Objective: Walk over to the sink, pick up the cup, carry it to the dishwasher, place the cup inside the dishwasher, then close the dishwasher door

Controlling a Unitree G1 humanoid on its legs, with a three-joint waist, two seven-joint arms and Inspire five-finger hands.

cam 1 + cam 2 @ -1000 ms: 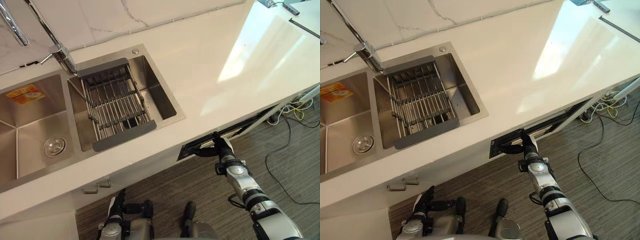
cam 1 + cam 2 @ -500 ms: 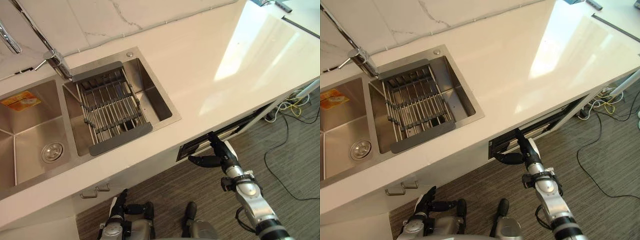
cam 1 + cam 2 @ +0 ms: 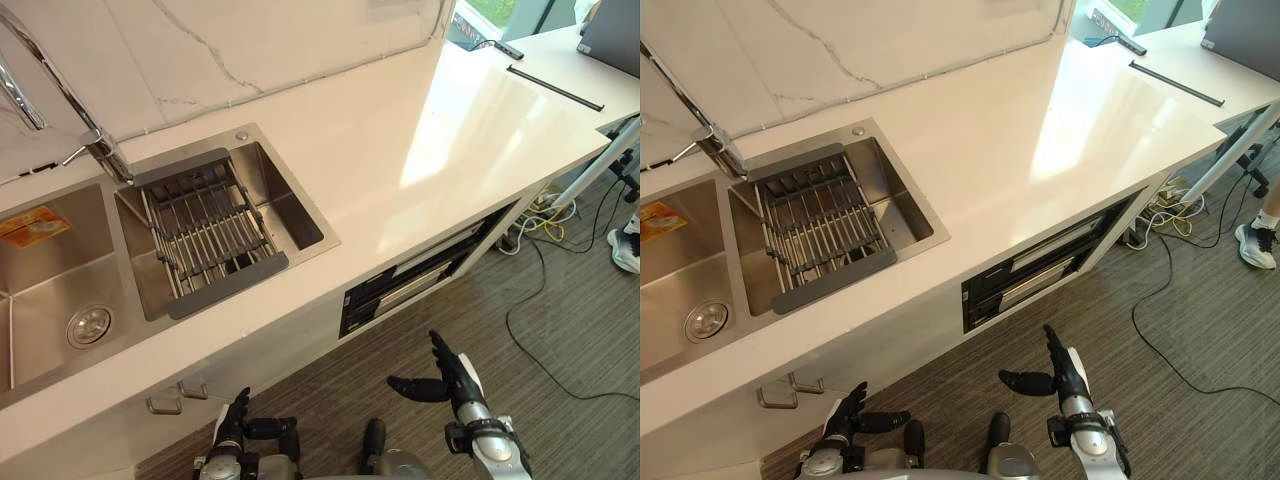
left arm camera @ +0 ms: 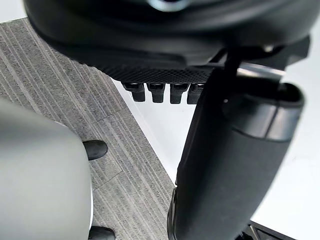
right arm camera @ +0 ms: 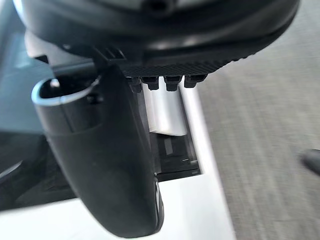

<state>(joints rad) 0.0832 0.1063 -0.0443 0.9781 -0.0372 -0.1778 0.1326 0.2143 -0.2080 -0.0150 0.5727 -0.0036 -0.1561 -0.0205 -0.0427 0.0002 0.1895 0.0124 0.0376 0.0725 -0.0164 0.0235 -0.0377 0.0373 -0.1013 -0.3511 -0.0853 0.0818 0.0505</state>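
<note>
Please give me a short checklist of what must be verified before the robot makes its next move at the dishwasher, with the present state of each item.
1. Right hand free: ok, fingers straight, holding nothing, above the floor, apart from the dishwasher.
2. Left hand free: ok, relaxed, empty.
3. The dishwasher fully shut: cannot tell; a dark strip shows under the counter.
4. Cup inside: cannot tell, interior hidden.
5. Sink rack without a cup: ok.
6. Way free: not ok, a person's shoe stands at the right.

Sink's left basin (image 3: 40,280) runs off-frame — dishwasher (image 3: 400,288) interior seemingly hidden.
</note>
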